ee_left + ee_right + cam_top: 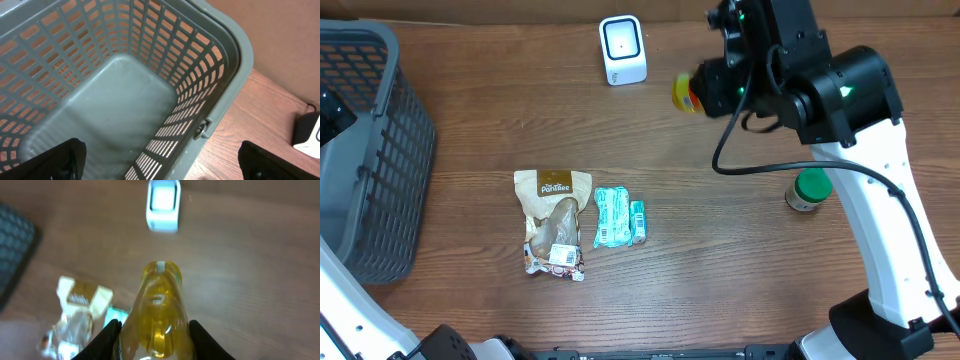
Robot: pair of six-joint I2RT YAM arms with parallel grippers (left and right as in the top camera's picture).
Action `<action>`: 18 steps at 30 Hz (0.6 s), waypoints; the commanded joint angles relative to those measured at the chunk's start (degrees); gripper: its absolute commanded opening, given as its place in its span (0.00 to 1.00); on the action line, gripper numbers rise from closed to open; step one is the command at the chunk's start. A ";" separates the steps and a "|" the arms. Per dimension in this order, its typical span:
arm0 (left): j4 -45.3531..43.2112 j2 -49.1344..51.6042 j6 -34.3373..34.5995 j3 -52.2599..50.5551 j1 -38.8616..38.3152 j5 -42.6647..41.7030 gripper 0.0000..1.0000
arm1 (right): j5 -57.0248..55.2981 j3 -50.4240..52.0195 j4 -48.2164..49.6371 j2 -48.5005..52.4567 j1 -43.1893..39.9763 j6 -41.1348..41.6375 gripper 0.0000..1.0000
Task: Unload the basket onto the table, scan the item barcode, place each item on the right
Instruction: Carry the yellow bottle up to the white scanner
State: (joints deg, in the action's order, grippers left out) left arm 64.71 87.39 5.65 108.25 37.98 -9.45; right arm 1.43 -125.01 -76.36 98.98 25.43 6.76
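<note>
From overhead, my right tool (705, 90) is clamped on the yellow bottle (684, 93), with the scanner (623, 50) at ten o'clock of it. At the left wrist, my left tool (160, 162) stands wide apart over the basket (235, 45). At the right wrist, the yellow bottle sits between my fingers (107, 339), scanner at twelve o'clock; I'd turn its barcode squarely toward that window.

The table (720, 260) is seen from high up, straight down. The basket (115, 110) is looked into from close by in the left wrist view. The white scanner (163, 211) is faced in the right wrist view. Both are seen from above too.
</note>
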 commanded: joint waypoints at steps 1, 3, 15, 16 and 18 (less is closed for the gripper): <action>-0.17 0.24 0.37 -0.33 -0.11 -0.66 1.00 | -0.28 -0.94 3.61 0.04 -0.04 -0.28 0.04; -0.20 0.24 0.37 -0.33 -0.11 -0.66 1.00 | -0.31 -0.94 5.18 1.05 0.02 -1.92 0.04; -0.17 0.24 0.37 -0.33 -0.11 -0.66 1.00 | 0.13 -0.94 12.17 15.85 0.39 -22.99 0.04; -0.20 0.24 0.37 -0.33 -0.11 -0.66 0.99 | 0.11 -0.94 13.53 16.87 0.50 -23.91 0.04; -0.17 0.24 0.37 -0.33 -0.11 -0.66 1.00 | 0.11 -0.94 16.65 19.08 1.05 -26.75 0.04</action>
State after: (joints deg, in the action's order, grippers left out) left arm 64.73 87.39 5.65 108.25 37.98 -9.45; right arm 1.50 -124.97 -62.37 117.30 25.67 -13.56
